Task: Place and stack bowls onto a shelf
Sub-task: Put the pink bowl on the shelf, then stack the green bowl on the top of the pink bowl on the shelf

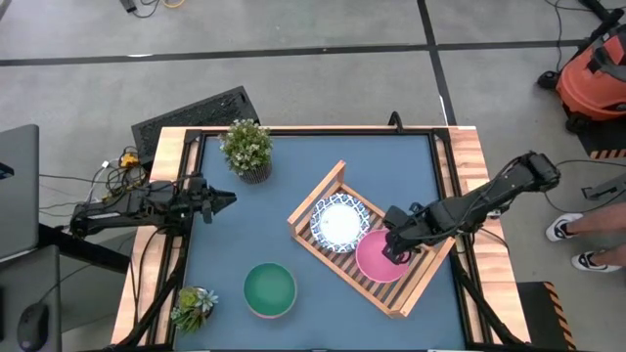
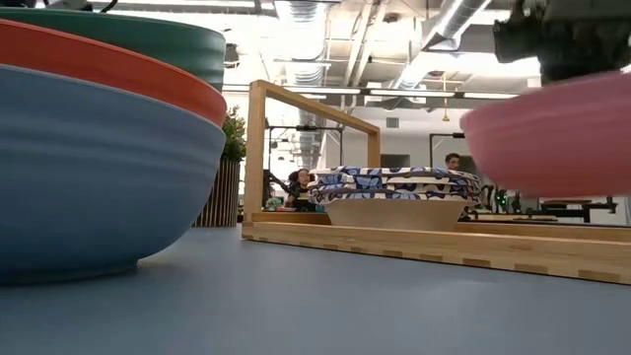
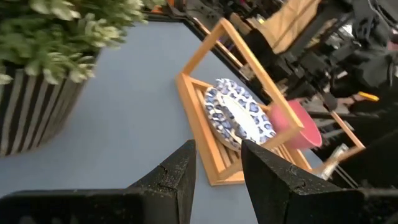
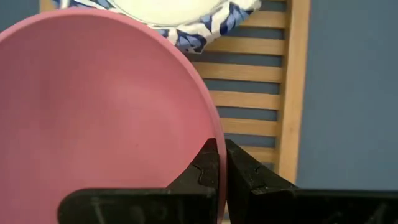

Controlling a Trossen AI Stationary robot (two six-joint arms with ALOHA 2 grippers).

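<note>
Nearest, green bowl (image 1: pixel 269 289) stacked on red and blue bowls. Farther right, over the shelf (image 1: pixel 315 198), right gripper (image 1: pixel 397 254) clamped on pink bowl (image 1: pixel 377 258) rim, beside patterned bowls (image 1: pixel 339 223). Far left, left gripper (image 1: pixel 227 200) idle, fingers narrowly parted.

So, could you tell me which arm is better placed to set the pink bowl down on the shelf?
The right: its end effector is shut on the pink bowl above the shelf; the left end effector waits at the table's left edge.
</note>
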